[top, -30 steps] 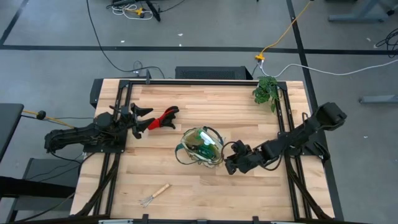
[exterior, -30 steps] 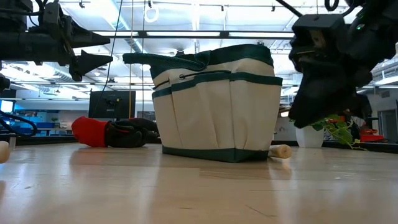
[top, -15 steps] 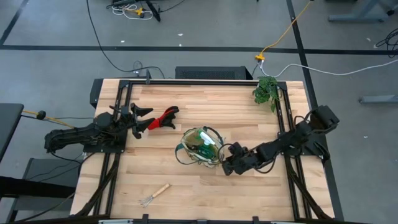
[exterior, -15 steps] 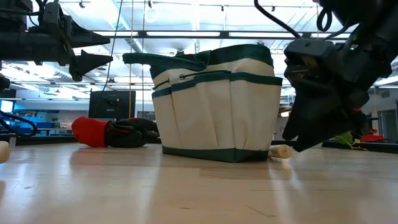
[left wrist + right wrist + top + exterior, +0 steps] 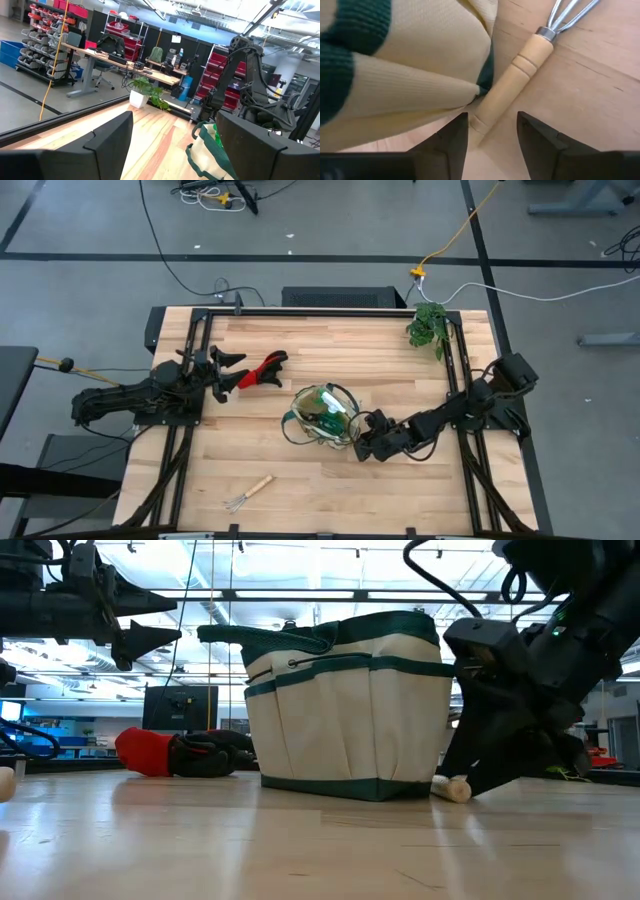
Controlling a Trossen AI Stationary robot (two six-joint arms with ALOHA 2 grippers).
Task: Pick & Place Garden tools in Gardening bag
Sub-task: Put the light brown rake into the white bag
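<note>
The beige gardening bag (image 5: 322, 416) with green trim stands upright at mid-table, with green and white things showing inside it. A wooden-handled tool (image 5: 512, 82) with metal prongs lies flat on the table against the bag's right side (image 5: 420, 75). My right gripper (image 5: 492, 137) is open and low at the table. Its fingers stand on either side of the handle's butt end (image 5: 450, 787). My left gripper (image 5: 228, 370) is open in the air beside the red-and-black tool (image 5: 262, 370), which lies on the table. A small wooden-handled rake (image 5: 248, 493) lies near the front edge.
A leafy plant (image 5: 428, 325) sits at the far right corner. Dark rails run along both sides of the table (image 5: 190, 430). Bare wood lies between the bag and the front edge (image 5: 340, 490).
My right gripper has gone down and toward the bag, from above the table to table height at the wooden handle's end. The bag and the tools have stayed where they were.
</note>
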